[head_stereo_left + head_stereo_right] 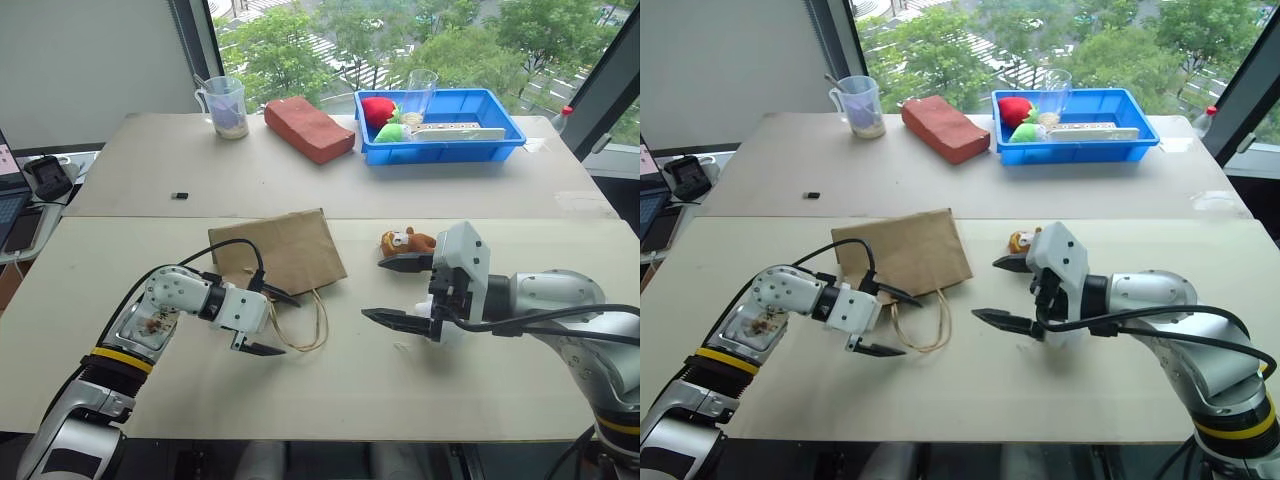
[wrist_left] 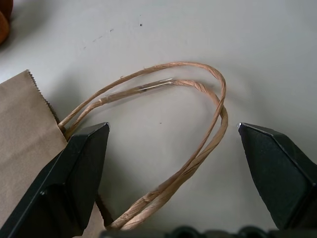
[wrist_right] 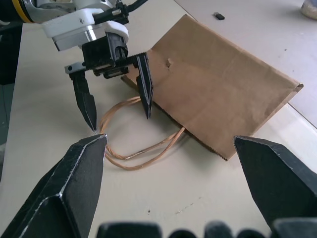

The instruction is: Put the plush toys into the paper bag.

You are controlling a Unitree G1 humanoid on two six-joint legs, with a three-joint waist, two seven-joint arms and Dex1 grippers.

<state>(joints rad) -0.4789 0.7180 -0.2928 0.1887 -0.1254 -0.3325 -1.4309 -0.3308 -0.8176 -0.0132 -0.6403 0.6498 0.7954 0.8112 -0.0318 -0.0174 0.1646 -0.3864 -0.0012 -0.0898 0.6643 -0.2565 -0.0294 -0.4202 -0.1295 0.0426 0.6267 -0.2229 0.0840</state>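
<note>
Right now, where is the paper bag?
The paper bag lies flat on the near table, left of centre in the left eye view, its string handles beside the open left claw.

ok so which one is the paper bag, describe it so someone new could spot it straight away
Start at the near pale table. The flat brown kraft paper bag lies on it left of centre, its thin looped string handles trailing toward the open left gripper. Unlike the thick reddish brick-shaped block on the far table, it is thin and has handles.
</note>
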